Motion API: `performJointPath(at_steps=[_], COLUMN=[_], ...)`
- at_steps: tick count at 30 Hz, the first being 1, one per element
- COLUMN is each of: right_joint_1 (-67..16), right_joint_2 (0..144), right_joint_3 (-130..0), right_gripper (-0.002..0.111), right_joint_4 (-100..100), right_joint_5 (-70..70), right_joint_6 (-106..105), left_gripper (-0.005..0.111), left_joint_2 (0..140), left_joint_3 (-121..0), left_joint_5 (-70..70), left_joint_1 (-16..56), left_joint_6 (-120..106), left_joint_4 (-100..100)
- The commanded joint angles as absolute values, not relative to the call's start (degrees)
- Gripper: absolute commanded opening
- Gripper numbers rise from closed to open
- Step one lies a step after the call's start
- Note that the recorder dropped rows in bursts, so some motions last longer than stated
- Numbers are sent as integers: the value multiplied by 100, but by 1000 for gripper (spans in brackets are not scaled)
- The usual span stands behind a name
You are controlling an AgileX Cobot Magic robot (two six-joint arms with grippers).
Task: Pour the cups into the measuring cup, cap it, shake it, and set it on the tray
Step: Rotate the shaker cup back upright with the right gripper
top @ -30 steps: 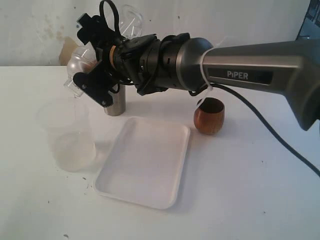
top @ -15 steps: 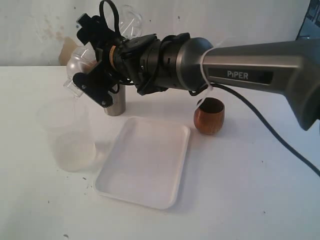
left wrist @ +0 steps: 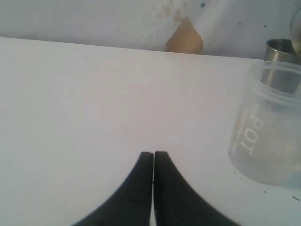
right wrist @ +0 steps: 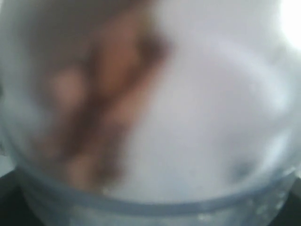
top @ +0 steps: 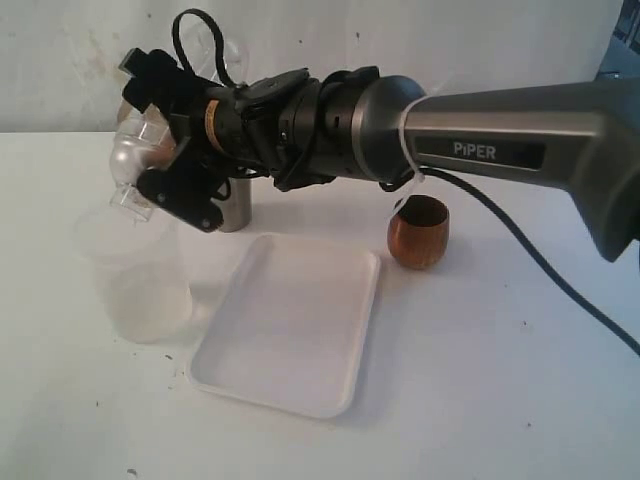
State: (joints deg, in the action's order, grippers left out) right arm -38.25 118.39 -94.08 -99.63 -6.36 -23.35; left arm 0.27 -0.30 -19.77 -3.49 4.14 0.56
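Now the right gripper (top: 160, 140), on an arm reaching in from the right and across the middle of the exterior view, has its jaws spread wide around a clear bulbous plastic cup (top: 128, 165) and grips it. This cup is tilted and sits right over the open mouth of the tall clear plastic measuring cup (top: 135, 280); whether its lower edge touches the rim cannot be told. In the right wrist view this cup (right wrist: 155, 117) fills the frame as a blur.

The measuring cup stands upright on the white worktop (top: 500, 380) at the left, its lower part looking cloudy. Just beside it, to the right, lies the flat white rectangular tray (top: 290, 330). A tapered brushed-steel tumbler (top: 235, 212) stands upright behind the tray, partly hidden by the right gripper. A rounded dark-brown wooden cup (top: 418, 232) stands upright near the tray's far right corner.

The left gripper (left wrist: 153, 157) shows only in its wrist view, jaws clenched together on nothing, well above bare worktop (left wrist: 94, 103). The measuring cup (left wrist: 265, 127), with printed lettering on its side, stands off to one side of it, the tumbler (left wrist: 281, 47) behind that.
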Motion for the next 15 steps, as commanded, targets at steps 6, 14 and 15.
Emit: performJointPath(at_steps=[6, 14, 15], right_joint_1=[-3821, -3821, -3821], right_joint_2=[11732, 11732, 11732], right_joint_3=[-9478, -9478, -9478], right_gripper=[0, 0, 0], right_joint_4=[-9995, -9995, -9995], right_joint_5=[-875, -875, -875], right_joint_6=[-2942, -3121, -3121], left_gripper=[1, 1, 1], left_joint_2=[0, 0, 0], left_joint_3=[0, 0, 0], left_joint_5=[-1930, -1930, -1930], left_joint_1=[-332, -332, -332], left_joint_6=[407, 407, 407], left_joint_4=[51, 51, 51])
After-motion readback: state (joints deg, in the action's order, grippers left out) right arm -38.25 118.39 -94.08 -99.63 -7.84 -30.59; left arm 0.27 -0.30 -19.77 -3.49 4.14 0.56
